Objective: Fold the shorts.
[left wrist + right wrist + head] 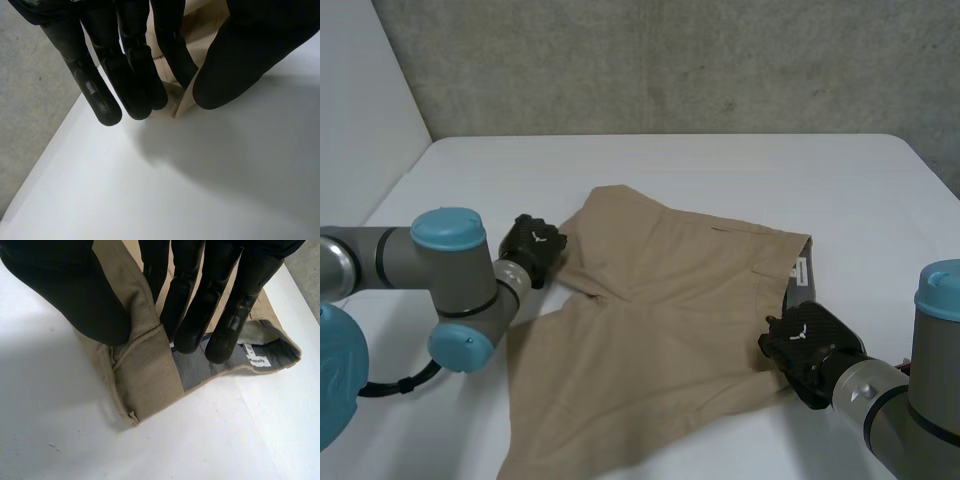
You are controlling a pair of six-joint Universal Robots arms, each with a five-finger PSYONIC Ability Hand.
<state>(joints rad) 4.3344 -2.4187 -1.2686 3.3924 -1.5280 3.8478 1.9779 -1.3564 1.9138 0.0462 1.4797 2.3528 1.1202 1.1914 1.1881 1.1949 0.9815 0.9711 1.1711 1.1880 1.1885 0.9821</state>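
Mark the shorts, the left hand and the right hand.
shorts [660,300], head view, middle of the tan cloth.
left hand [532,247], head view, back of the hand.
right hand [809,346], head view, back of the hand.

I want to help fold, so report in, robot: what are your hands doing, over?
Left hand pinches shorts at leg edge. Right hand pinches waistband. Spread out, unfolded. Nothing in the way.

The shorts [660,330] are ribbed tan cloth, the table [720,170] smooth matt white.
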